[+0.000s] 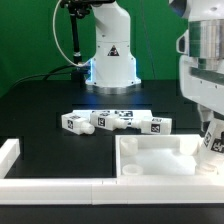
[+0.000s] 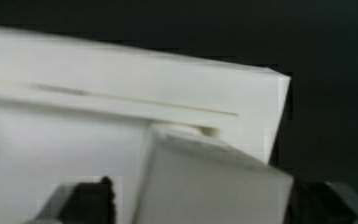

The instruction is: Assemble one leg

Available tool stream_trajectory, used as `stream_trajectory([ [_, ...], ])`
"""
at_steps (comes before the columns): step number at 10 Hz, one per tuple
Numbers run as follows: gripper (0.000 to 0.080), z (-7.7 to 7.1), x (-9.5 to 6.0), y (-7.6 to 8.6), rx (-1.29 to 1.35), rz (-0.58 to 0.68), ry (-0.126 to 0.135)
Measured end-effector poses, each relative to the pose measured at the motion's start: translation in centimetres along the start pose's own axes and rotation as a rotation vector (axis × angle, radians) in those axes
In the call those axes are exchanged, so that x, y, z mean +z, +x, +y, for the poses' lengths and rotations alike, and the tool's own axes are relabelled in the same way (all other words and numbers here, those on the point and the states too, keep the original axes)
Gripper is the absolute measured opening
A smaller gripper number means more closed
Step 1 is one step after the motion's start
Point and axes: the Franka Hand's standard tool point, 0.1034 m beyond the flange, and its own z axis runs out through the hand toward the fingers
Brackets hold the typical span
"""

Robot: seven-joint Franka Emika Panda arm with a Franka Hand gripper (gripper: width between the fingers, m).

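Note:
My gripper (image 1: 209, 143) is at the exterior view's right, low over the right side of the large white panel (image 1: 150, 158). It is opening around a white leg (image 1: 207, 147) with a tag sticker, which leans. In the wrist view the leg (image 2: 211, 180) fills the space between my dark fingers (image 2: 91, 200), with my gripper (image 2: 202, 208) over a corner of the panel (image 2: 87, 90). Three more legs (image 1: 112, 121) lie in a row on the black table behind the panel. Whether the leaning leg touches the panel I cannot tell.
A long white L-shaped rail (image 1: 40, 186) runs along the table's front and up the exterior view's left. The robot's white base (image 1: 110, 55) stands at the back. A green wall is behind.

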Motion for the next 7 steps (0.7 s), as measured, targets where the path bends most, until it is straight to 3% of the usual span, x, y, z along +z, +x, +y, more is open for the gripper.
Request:
stream_trajectory([
  [1, 0.0612, 0.3, 0.2, -0.1, -0.142, 0.0, -0.004],
  [4, 0.0641, 0.5, 0.4, -0.1, -0.353, -0.002, -0.008],
  [6, 0.0649, 0.0, 0.2, -1.1, -0.661, 0.013, -0.034],
  [7, 0.0649, -0.1, 0.4, -1.4, -0.788, 0.023, -0.031],
])
